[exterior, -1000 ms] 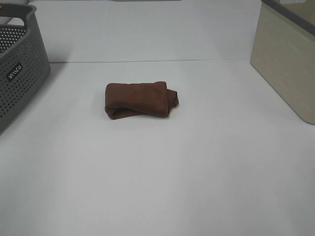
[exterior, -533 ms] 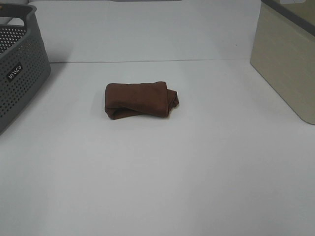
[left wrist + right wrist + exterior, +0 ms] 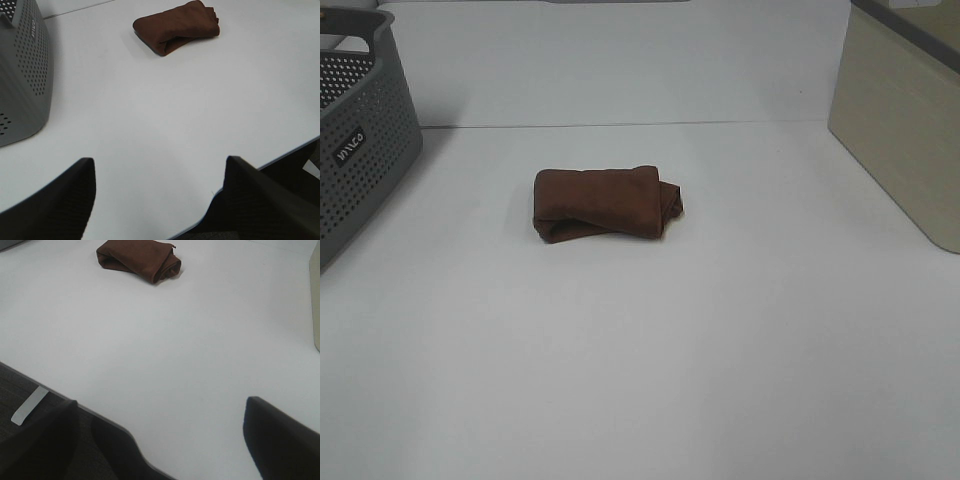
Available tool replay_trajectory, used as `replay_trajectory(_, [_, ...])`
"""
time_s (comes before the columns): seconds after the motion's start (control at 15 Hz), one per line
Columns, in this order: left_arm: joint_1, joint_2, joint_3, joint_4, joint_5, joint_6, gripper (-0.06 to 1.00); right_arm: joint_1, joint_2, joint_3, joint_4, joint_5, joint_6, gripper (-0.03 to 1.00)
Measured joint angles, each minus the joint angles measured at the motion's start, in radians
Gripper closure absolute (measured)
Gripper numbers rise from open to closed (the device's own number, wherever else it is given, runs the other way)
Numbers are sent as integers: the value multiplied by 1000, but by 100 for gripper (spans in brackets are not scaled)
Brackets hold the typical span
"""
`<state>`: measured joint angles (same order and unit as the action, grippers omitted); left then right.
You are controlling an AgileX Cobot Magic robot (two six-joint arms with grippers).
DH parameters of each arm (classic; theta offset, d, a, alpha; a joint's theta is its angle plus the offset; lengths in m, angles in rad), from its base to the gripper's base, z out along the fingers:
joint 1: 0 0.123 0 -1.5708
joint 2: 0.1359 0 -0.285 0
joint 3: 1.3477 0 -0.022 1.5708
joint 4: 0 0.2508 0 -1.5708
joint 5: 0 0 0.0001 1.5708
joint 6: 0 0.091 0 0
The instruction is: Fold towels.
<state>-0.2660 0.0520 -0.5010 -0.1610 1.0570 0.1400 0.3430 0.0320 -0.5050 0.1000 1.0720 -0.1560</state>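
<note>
A dark reddish-brown towel [image 3: 607, 203] lies folded into a small bundle near the middle of the white table [image 3: 650, 350]. It also shows in the left wrist view, the towel [image 3: 176, 26], and in the right wrist view, the towel [image 3: 140, 258]. Neither arm appears in the exterior high view. My left gripper [image 3: 159, 192] is open near the table's front edge, far from the towel, with nothing between its fingers. My right gripper [image 3: 160, 437] is open too, over the front edge, and holds nothing.
A grey perforated basket [image 3: 355, 130] stands at the back left and also appears in the left wrist view as the basket [image 3: 22, 75]. A beige bin [image 3: 905, 115] stands at the back right.
</note>
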Motion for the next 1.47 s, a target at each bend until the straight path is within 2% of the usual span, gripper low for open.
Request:
replay_trajectory(0.47, [6,-1,0,0,0,1,26,0,0,0,0,0,2,13])
replay_trajectory(0.6, [47,-1,0,0,0,3,26,-17,0,0,0,0,2,13])
replay_trajectory(0.87, [231,-1,0,0,0,4,26,-219,0,0,1,0,2,13])
replay_trajectory(1.0, [288,-1,0,0,0,4,26,-275,0,0,1,0,2,13])
replay_trajectory(1.47, [297,-56,0,0,-1,4,26,-288,-35,0,1,-1,2,13])
